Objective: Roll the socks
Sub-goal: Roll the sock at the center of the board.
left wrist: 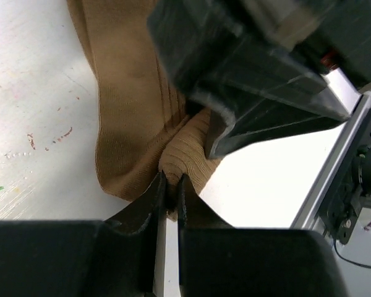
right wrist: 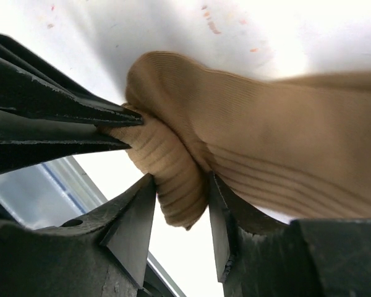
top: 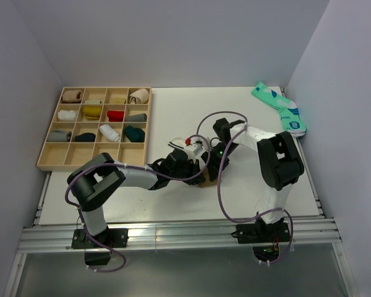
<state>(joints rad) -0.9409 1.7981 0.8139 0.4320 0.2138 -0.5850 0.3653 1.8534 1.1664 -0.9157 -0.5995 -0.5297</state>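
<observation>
A long tan-brown sock (left wrist: pixel 133 93) lies on the white table, its near end rolled into a ribbed bundle (right wrist: pixel 173 179). My left gripper (left wrist: pixel 171 182) is shut on a fold of that bundle. My right gripper (right wrist: pixel 179 198) stands open astride the same rolled end, which rests loosely between its fingers (right wrist: pixel 136 216). From above, both grippers meet at mid-table, left (top: pixel 195 170) and right (top: pixel 211 168), and only a scrap of the tan sock (top: pixel 204 183) shows under them. The teal pair of socks (top: pixel 279 108) lies flat at the far right. White socks are in the tray.
A wooden divided tray (top: pixel 49 162) stands at the far left, with rolled socks in several compartments. The table's front edge and a metal rail (top: pixel 173 235) run along the bases of the arms. Purple cables (top: pixel 221 185) loop between the arms.
</observation>
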